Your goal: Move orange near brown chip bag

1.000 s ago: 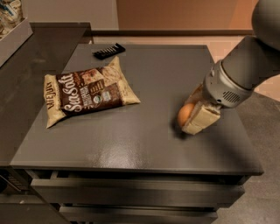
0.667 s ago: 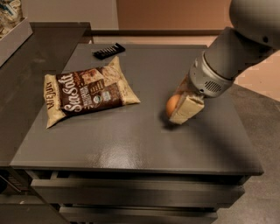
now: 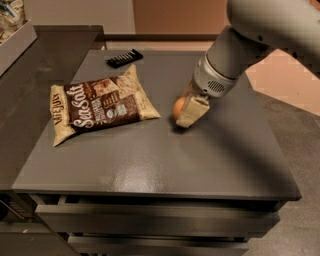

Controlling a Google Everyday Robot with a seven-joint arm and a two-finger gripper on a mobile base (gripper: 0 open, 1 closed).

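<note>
Grey tabletop (image 3: 150,165), gripper (image 3: 183,114) near brown chip bag (image 3: 100,107), jaws tight on half-hidden orange (image 3: 178,106)

A single view, set high in front of the worktop (image 3: 150,165) and tilted down across it toward the back wall (image 3: 75,11) (the drawer fronts (image 3: 150,220) run along the bottom edge). It is near enough that the worktop fills most of the frame. The arm (image 3: 235,55) enters from the upper right, and the gripper (image 3: 187,112) sits just right of centre, jaws closed on the orange (image 3: 178,107).
</note>
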